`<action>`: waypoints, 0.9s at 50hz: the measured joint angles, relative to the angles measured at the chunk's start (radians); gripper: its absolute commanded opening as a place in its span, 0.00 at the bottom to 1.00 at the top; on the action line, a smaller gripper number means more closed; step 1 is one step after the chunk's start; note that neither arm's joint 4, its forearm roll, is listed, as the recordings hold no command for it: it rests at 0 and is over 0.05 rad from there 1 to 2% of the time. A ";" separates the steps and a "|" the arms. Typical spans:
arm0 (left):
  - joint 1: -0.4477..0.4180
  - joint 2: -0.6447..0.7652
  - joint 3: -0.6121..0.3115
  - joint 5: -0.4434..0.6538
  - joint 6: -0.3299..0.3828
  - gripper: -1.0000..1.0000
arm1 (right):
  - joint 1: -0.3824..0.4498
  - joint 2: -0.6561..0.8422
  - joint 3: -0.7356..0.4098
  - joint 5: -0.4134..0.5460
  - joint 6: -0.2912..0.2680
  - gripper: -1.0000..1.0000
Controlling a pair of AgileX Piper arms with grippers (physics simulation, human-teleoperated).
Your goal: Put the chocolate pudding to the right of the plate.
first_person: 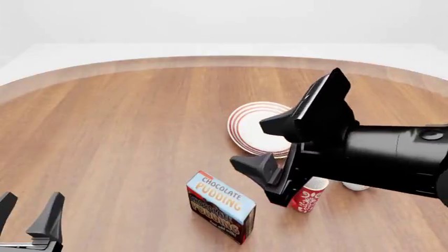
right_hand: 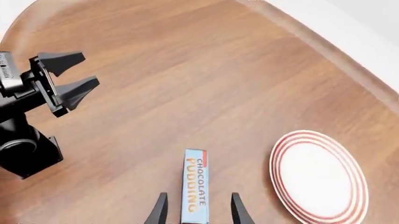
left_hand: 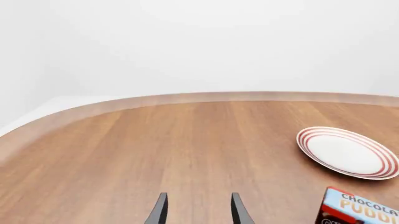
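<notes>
Right pincer (first_person: pixel 269 149) raised mid-scene, jaws spread wide, left pincer (first_person: pixel 29 210) low at near-left, jaws apart

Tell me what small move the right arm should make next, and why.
Probably lower the right gripper straight down around the chocolate pudding. Its fingers are open and the wrist view shows the carton lined up between them, not yet gripped. The carton stands nearer than the plate, slightly to its left.
</notes>
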State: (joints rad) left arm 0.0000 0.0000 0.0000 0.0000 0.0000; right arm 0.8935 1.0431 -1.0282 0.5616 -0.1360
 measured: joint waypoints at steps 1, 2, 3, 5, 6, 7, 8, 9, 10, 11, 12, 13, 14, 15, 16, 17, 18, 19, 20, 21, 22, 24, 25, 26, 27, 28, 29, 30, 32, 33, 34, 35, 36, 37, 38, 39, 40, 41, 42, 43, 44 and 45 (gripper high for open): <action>0.000 0.000 0.000 0.000 0.000 1.00 | 0.003 0.003 0.001 -0.001 0.003 1.00; 0.000 0.000 0.000 0.000 0.000 1.00 | 0.007 0.007 0.002 -0.003 0.007 1.00; 0.000 0.000 0.000 0.000 0.000 1.00 | 0.010 0.010 0.003 -0.005 0.011 1.00; 0.000 0.000 0.000 0.000 0.000 1.00 | 0.017 0.018 0.006 -0.009 0.018 1.00; 0.000 0.000 0.000 0.000 0.000 1.00 | 0.021 0.022 0.007 -0.011 0.023 1.00; 0.000 0.000 0.000 0.000 0.000 1.00 | 0.024 0.025 0.009 -0.014 0.026 1.00; 0.000 0.000 0.000 0.000 0.000 1.00 | 0.027 0.029 0.011 -0.016 0.030 1.00; 0.000 0.000 0.000 0.000 0.000 1.00 | 0.030 0.032 0.013 -0.019 0.034 1.00; 0.000 0.000 0.000 0.000 0.000 1.00 | 0.033 0.035 0.015 -0.021 0.037 1.00; 0.000 0.000 0.000 0.000 0.000 1.00 | 0.035 0.038 0.017 -0.024 0.040 1.00; 0.000 0.000 0.000 0.000 0.000 1.00 | 0.036 0.041 0.020 -0.026 0.043 1.00; 0.000 0.000 0.000 0.000 0.000 1.00 | 0.038 0.043 0.022 -0.029 0.045 1.00; 0.000 0.000 0.000 0.000 0.000 1.00 | 0.038 0.045 0.025 -0.032 0.047 1.00; 0.000 0.000 0.000 0.000 0.000 1.00 | 0.039 0.046 0.027 -0.034 0.049 1.00; 0.000 0.000 0.000 0.000 0.000 1.00 | 0.039 0.047 0.030 -0.037 0.050 1.00; 0.000 0.000 0.000 0.000 0.000 1.00 | 0.037 0.047 0.034 -0.040 0.051 1.00; 0.000 0.000 0.000 0.000 0.000 1.00 | 0.036 0.047 0.038 -0.042 0.051 1.00; 0.000 0.000 0.000 0.000 0.000 1.00 | 0.033 0.047 0.044 -0.045 0.052 1.00; 0.000 0.000 0.000 0.000 0.000 1.00 | 0.031 0.046 0.049 -0.048 0.052 1.00; 0.000 0.000 0.000 0.000 0.000 1.00 | 0.028 0.046 0.056 -0.052 0.052 1.00; 0.000 0.000 0.000 0.000 0.000 1.00 | 0.026 0.045 0.062 -0.055 0.052 1.00; 0.000 0.000 0.000 0.000 0.000 1.00 | 0.021 0.045 0.074 -0.063 0.052 1.00; 0.000 0.000 0.000 0.000 0.000 1.00 | 0.018 0.045 0.081 -0.067 0.051 1.00; 0.000 0.000 0.000 0.000 0.000 1.00 | 0.014 0.045 0.088 -0.071 0.051 1.00; 0.000 0.000 0.000 0.000 0.000 1.00 | 0.011 0.045 0.095 -0.075 0.050 1.00; 0.000 0.000 0.000 0.000 0.000 1.00 | 0.008 0.044 0.102 -0.079 0.050 1.00; 0.000 0.000 0.000 0.000 0.000 1.00 | 0.005 0.044 0.108 -0.082 0.050 1.00; 0.000 0.000 0.000 0.000 0.000 1.00 | 0.002 0.043 0.114 -0.086 0.050 1.00; 0.000 0.000 0.000 0.000 0.000 1.00 | -0.003 0.043 0.125 -0.091 0.047 1.00; 0.000 0.000 0.000 0.000 0.000 1.00 | -0.006 0.043 0.130 -0.094 0.046 1.00; 0.000 0.000 0.000 0.000 0.000 1.00 | -0.009 0.044 0.134 -0.096 0.045 1.00; 0.000 0.000 0.000 0.000 0.000 1.00 | -0.011 0.043 0.138 -0.097 0.044 1.00; 0.000 0.000 0.000 0.000 0.000 1.00 | -0.013 0.043 0.142 -0.099 0.043 1.00; 0.000 0.000 0.000 0.000 0.000 1.00 | -0.015 0.043 0.145 -0.100 0.042 1.00; 0.000 0.000 0.000 0.000 0.000 1.00 | -0.017 0.042 0.149 -0.101 0.042 1.00; 0.000 0.000 0.000 0.000 0.000 1.00 | -0.019 0.041 0.153 -0.102 0.040 1.00; 0.000 0.000 0.000 0.000 0.000 1.00 | -0.021 0.039 0.158 -0.103 0.039 1.00; 0.000 0.000 0.000 0.000 0.000 1.00 | -0.023 0.037 0.163 -0.104 0.037 1.00; 0.000 0.000 0.000 0.000 0.000 1.00 | -0.025 0.036 0.167 -0.105 0.036 1.00; 0.000 0.000 0.000 0.000 0.000 1.00 | -0.027 0.035 0.170 -0.106 0.034 1.00; 0.000 0.000 0.000 0.000 0.000 1.00 | -0.028 0.034 0.174 -0.107 0.033 1.00; 0.000 0.000 0.000 0.000 0.000 1.00 | -0.030 0.033 0.177 -0.108 0.031 1.00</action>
State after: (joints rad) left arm 0.0000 0.0000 0.0000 0.0000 0.0000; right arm 0.8637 1.0757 -0.8510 0.4538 -0.1053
